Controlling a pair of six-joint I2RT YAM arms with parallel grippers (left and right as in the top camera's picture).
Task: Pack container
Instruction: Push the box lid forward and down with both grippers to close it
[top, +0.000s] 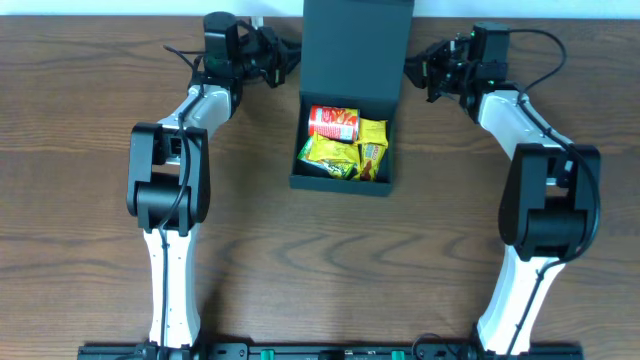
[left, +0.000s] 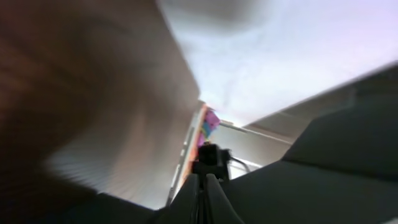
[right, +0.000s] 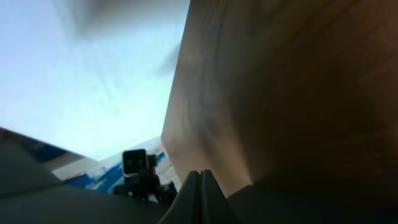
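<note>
The dark teal-green container (top: 345, 185) sits at the table's middle back, its flap lid (top: 357, 40) standing open. Inside lie a red cylindrical can (top: 333, 122) and yellow snack packets (top: 345, 153). My left gripper (top: 288, 62) is at the lid's left edge, fingers together; in the left wrist view (left: 202, 186) the fingers are pressed shut with the dark lid surface to the right. My right gripper (top: 418, 68) is at the lid's right edge; in the right wrist view (right: 199, 186) its fingers are also pressed together, the lid's dark surface at the lower left.
The brown wooden table (top: 90, 280) stretches around the box. The table's far edge runs just behind the lid. Both arm bases (top: 165, 190) stand left and right of the box.
</note>
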